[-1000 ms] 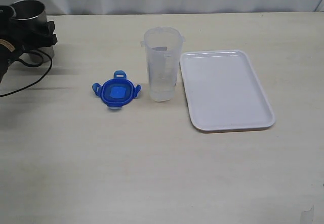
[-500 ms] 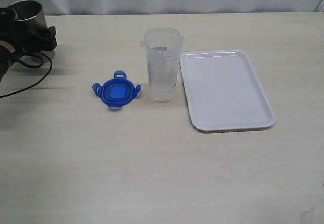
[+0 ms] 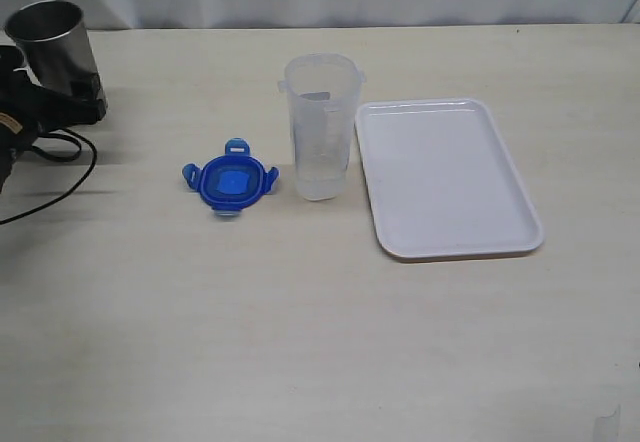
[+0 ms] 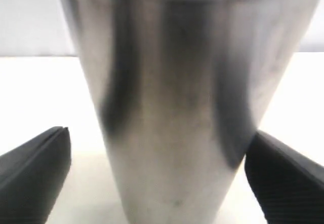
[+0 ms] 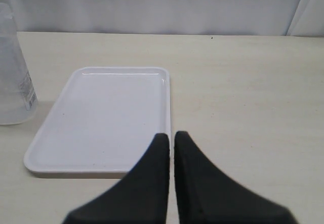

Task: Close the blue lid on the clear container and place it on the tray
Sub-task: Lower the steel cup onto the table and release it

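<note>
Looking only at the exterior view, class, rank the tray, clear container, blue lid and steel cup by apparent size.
1. tray
2. clear container
3. steel cup and blue lid: too alike to rank, and the cup sits farther back.

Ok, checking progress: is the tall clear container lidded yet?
Open. The tall clear plastic container has a bare rim; the round blue plastic lid lies flat beside it.

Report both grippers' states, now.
Left gripper: open, jaws standing either side of the steel cup, not gripping it.
Right gripper: shut, holding nothing.
</note>
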